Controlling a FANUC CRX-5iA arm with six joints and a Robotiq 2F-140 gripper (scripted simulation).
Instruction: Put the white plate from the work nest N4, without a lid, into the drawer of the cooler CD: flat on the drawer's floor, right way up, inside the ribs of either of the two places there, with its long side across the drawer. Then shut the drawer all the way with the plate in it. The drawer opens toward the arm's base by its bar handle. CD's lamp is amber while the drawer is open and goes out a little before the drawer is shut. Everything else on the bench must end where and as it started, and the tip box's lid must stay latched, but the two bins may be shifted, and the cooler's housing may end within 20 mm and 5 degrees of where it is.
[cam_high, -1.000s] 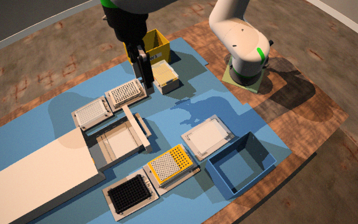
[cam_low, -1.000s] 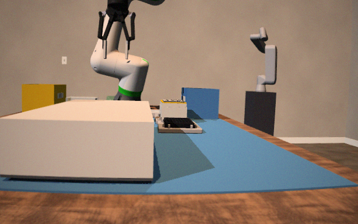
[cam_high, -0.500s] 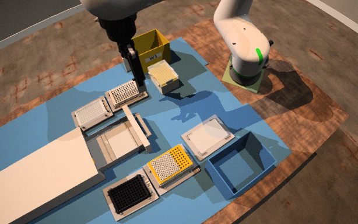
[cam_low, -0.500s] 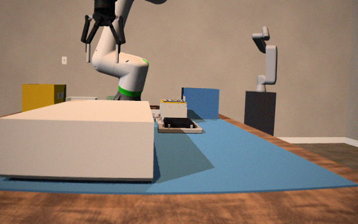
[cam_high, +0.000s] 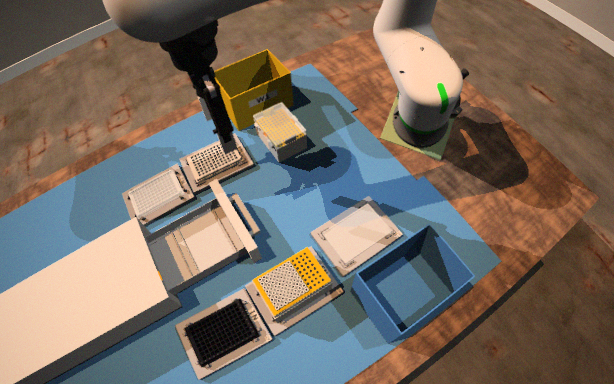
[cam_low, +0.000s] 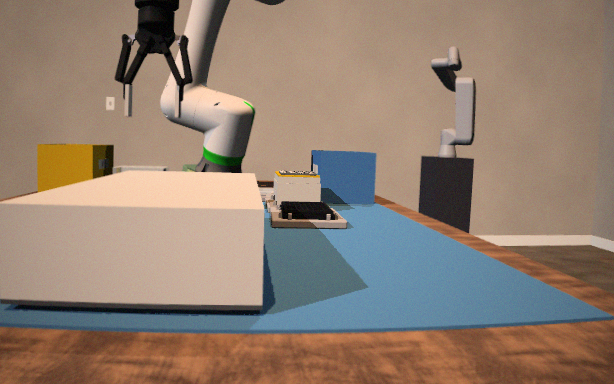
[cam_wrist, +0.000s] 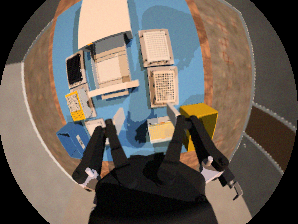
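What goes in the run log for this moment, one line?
gripper: open, empty, high above bench | cooler drawer: open, no plate inside | two white plates: in nests | tip box: lid on

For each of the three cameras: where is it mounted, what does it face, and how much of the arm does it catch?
Top: high above, angled down on the blue mat; shows arm base and gripper.
Exterior: low at the bench edge behind the cooler, facing the base; open gripper high up.
Wrist: behind the fingers, looking down on the open drawer.
Top and wrist share the yellow bin.
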